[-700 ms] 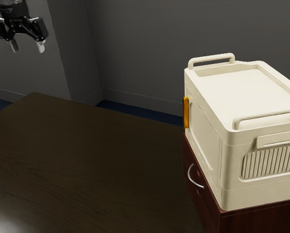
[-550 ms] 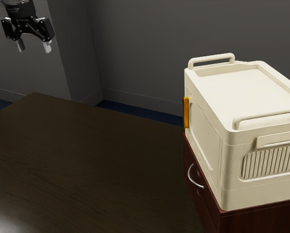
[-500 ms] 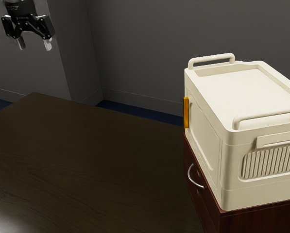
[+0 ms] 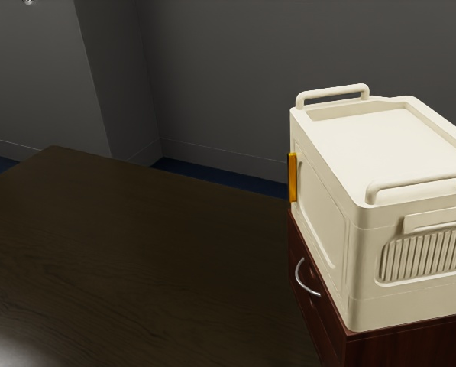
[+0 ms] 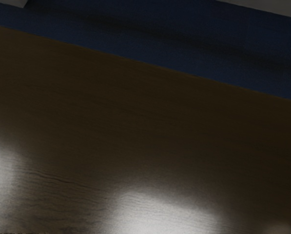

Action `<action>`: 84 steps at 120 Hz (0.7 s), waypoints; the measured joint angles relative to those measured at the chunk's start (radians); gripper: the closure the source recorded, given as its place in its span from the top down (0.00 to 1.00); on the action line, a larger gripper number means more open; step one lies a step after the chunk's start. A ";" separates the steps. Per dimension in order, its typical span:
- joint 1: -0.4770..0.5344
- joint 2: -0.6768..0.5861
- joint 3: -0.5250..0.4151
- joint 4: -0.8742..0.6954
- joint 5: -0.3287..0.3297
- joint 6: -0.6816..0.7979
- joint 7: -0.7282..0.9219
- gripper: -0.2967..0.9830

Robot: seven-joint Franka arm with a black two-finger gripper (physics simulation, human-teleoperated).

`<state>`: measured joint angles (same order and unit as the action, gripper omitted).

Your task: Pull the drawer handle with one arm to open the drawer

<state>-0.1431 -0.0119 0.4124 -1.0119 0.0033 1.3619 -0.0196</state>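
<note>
Now your black two-finger hand [image 4: 7, 2] has risen almost out of the exterior view at the top left; the curved silver metal handle [image 4: 297, 276] stays unmoved at the exterior view's near right.

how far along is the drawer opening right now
Done: nothing yet, as the drawer in the red-brown cabinet looks shut.
In hand: nothing visible; the open claw is at the exterior view's top-left edge, well away from the silver handle.
Left: reach the handle, grip it and pull the drawer open.
</note>
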 joint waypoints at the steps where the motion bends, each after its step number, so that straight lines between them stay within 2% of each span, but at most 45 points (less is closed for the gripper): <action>1: 0.002 0.001 0.000 0.000 0.000 0.000 0.000 0.77; 23: 0.028 0.029 0.000 -0.005 -0.017 0.023 -0.001 0.77; 37: 0.023 0.028 -0.003 -0.069 -0.037 0.024 -0.002 0.77; 44: 0.021 -0.060 -0.054 -0.210 -0.028 0.046 -0.006 0.77; 58: -0.030 -0.371 -0.184 -0.712 0.031 0.180 -0.013 0.77; 66: -0.036 -0.511 -0.214 -0.948 0.046 0.265 -0.017 0.77; 74: -0.035 -0.591 -0.219 -1.102 0.053 0.327 -0.035 0.77; 84: -0.034 -0.645 -0.221 -1.212 0.039 0.383 -0.086 0.77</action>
<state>-0.1776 -0.6567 0.1917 -2.2235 0.0418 1.7452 -0.1060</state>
